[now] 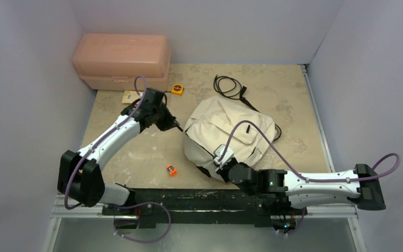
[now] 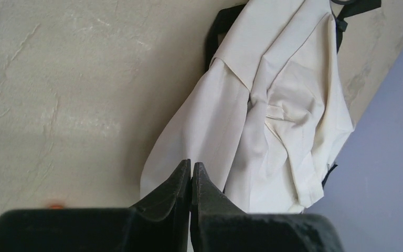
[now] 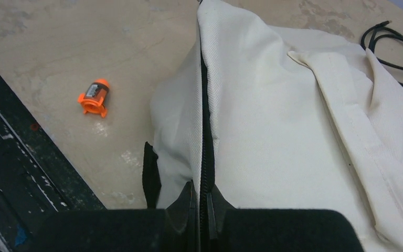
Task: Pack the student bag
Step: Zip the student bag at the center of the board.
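Observation:
The student bag point(image 1: 225, 131), cream fabric with black zipper lines and straps, lies crumpled in the middle of the table. My right gripper point(image 1: 219, 161) is at its near edge. In the right wrist view the right gripper point(image 3: 202, 191) is shut on the black zipper point(image 3: 205, 131) of the bag point(image 3: 273, 121), with the zipper line pinched between the jaws. My left gripper point(image 1: 177, 126) is at the bag's left edge. It is shut point(image 2: 190, 168) on the edge of the bag point(image 2: 273, 105), holding the fabric taut.
A small orange item point(image 1: 171, 169) point(image 3: 94, 97) lies on the table near the front, left of the bag. A pink plastic box point(image 1: 120, 60) stands at the back left, with a yellow tape measure point(image 1: 177, 89) near it. A black cable point(image 1: 230, 86) is coiled behind the bag.

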`<state>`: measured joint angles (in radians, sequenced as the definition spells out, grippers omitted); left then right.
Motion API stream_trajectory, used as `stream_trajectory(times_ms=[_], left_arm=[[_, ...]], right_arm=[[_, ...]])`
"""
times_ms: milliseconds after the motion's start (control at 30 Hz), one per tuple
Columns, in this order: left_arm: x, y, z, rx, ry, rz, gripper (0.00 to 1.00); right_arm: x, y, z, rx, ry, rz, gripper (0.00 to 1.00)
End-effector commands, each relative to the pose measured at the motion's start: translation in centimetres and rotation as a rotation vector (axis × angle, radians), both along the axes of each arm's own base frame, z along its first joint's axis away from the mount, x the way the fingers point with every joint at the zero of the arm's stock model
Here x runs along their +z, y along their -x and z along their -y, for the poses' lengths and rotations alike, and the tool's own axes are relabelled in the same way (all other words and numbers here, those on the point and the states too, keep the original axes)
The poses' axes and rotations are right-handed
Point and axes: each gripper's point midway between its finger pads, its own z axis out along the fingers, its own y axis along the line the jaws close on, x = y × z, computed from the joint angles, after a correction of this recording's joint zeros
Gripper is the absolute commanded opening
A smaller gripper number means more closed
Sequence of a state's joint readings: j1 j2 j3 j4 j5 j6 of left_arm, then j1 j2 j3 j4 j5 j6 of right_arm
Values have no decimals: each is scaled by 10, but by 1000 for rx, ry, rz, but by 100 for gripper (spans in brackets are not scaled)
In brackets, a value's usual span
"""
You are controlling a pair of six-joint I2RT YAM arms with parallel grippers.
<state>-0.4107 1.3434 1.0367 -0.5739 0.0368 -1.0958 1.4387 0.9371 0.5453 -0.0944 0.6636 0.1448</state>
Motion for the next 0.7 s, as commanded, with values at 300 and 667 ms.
stream_trajectory(times_ms=[300,667], left_arm=[[5,56,87,-286,157,59,0],[4,83,69,-258,81,68,0]], right_arm=[[47,48,-5,27,-320,-369,88],[71,-13,-61,-152,-318,-211,89]])
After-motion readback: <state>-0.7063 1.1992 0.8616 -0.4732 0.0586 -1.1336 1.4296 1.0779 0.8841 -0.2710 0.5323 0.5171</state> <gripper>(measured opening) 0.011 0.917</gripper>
